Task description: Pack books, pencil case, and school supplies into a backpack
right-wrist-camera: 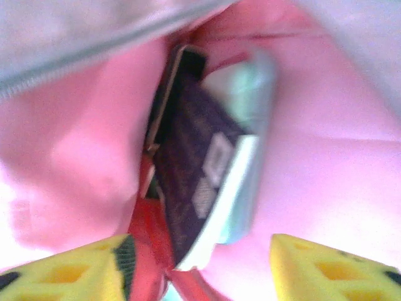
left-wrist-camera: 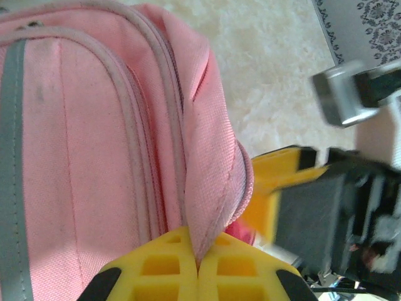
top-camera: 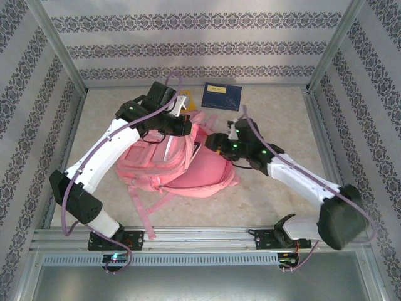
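Note:
The pink backpack [top-camera: 182,164] lies in the middle of the table with its mouth toward the right. My left gripper [top-camera: 188,125] is shut on a fold of the backpack's pink rim [left-wrist-camera: 207,188], its yellow fingertips [left-wrist-camera: 169,263] pressed together on the fabric. At the mouth, my right gripper [top-camera: 214,140] stands open [right-wrist-camera: 200,269]. Inside lie a dark patterned book [right-wrist-camera: 194,163] and a pale mint-green piece [right-wrist-camera: 254,106] that looks like the pencil case; neither touches the fingers [right-wrist-camera: 326,266]. A navy book with a yellow label [top-camera: 222,96] lies behind the backpack. A yellow-orange book [top-camera: 186,100] peeks out by the left wrist.
Pink straps [top-camera: 145,216] trail from the backpack toward the near rail [top-camera: 200,235]. Patterned walls [top-camera: 188,44] and metal posts close in the table on three sides. The right arm's dark gripper body [left-wrist-camera: 326,213] sits close beside the held rim. Red lining [right-wrist-camera: 150,238] shows inside the mouth.

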Robot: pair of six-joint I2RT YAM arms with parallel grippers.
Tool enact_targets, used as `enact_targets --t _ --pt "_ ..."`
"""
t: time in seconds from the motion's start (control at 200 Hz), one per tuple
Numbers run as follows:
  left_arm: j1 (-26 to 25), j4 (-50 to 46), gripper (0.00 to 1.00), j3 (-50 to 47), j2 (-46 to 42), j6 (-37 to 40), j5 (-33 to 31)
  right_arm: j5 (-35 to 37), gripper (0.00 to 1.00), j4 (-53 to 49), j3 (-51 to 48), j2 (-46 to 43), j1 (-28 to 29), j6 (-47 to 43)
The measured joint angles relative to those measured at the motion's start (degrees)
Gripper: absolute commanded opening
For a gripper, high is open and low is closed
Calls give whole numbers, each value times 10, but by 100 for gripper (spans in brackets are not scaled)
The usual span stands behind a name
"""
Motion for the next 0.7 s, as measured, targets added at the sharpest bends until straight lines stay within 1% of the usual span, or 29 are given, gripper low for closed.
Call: enact_targets --t 0.075,0.12,0.155,0.205,0.245,0.295,0.345,0.43,0.515,0.57,0.659,0.699 --pt "-4 23 0 -30 1 -10 19 25 52 -44 -31 -54 -46 -1" --pt "-8 35 5 -48 4 -16 30 39 52 -72 -42 -81 -72 -6" --pt "-14 44 15 -59 10 -21 39 48 52 -94 -44 -96 -85 -12" --pt "-23 50 34 -67 24 -25 45 55 52 -117 -44 -111 -95 -26" --pt "-30 53 44 -69 37 -30 45 59 53 -136 -42 -119 -97 -37" --pt "-35 58 54 -69 51 -33 43 65 54 -162 -36 -123 -97 -51" --pt "-36 61 59 -67 60 -34 33 71 54 -185 -29 -124 -97 -65" --pt "-28 62 61 -37 78 -33 6 82 54 -218 -18 -128 -99 -84" --pt "-12 71 59 18 100 -33 -16 89 54 -247 -7 -132 -105 -99" --pt "2 82 55 56 119 -35 -36 94 53 -268 2 -132 -108 -110" --pt "28 95 42 118 159 -40 -73 104 49 -301 23 -132 -112 -128" --pt "42 100 40 147 185 -48 -94 108 49 -313 32 -132 -114 -136"
